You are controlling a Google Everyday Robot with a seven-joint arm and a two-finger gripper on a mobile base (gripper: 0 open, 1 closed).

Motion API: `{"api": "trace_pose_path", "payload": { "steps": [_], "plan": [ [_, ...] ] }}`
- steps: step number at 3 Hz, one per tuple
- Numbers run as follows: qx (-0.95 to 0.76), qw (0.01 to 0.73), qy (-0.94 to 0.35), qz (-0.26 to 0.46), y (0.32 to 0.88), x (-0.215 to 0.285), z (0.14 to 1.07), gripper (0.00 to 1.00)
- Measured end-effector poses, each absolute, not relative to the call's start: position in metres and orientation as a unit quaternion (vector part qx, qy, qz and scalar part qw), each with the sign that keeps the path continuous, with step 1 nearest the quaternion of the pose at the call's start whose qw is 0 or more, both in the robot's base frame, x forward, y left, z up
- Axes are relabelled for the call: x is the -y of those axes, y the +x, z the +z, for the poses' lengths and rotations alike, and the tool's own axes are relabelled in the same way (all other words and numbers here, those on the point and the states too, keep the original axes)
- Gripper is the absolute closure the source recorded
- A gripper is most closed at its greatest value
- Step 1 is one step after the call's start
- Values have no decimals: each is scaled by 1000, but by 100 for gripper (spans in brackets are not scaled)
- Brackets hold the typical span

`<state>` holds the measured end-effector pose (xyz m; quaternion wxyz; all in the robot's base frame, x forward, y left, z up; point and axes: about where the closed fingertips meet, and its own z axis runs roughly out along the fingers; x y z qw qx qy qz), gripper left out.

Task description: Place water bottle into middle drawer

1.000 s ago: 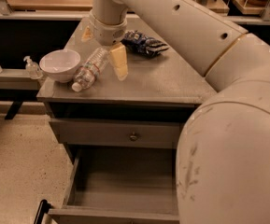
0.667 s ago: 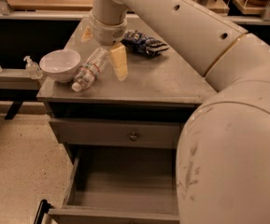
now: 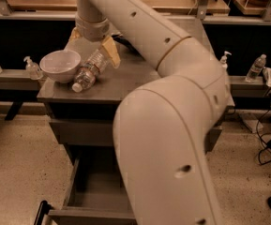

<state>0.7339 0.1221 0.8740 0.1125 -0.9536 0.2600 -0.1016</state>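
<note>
The water bottle (image 3: 89, 70) lies on its side on the grey cabinet top (image 3: 121, 81), white cap toward the front left, right beside a white bowl (image 3: 60, 64). My gripper (image 3: 93, 49) hangs over the bottle's far end. It is open, with one yellowish finger (image 3: 110, 51) to the right of the bottle and the other at the left. The bottle rests on the cabinet and is not lifted. The middle drawer (image 3: 95, 191) stands pulled out low in front of the cabinet. Its tray is bare and its right part is hidden by my arm.
My bulky arm (image 3: 172, 139) fills the middle and right and covers the cabinet front. Small pump bottles (image 3: 32, 68) stand on a low shelf at left and another (image 3: 225, 59) at right, next to a further bottle (image 3: 257, 68). Cables (image 3: 266, 149) lie on the floor at right.
My arm's elbow has swung in front of the cabinet and now hides the knobbed drawer front and most of the dark bag. The gripper has moved a little sideways and turned slightly; the bottle and bowl stay where they were.
</note>
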Motion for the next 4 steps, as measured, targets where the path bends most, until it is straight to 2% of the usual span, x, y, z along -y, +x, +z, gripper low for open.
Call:
{"api": "trace_pose_path", "payload": {
  "steps": [2,3,4],
  "plan": [
    [-230,89,-963,-105,772,-131,844,0],
    [-224,103,-964,-95,775,-134,843,17],
    [-215,135,-964,-86,774,-138,857,48]
  ]
}}
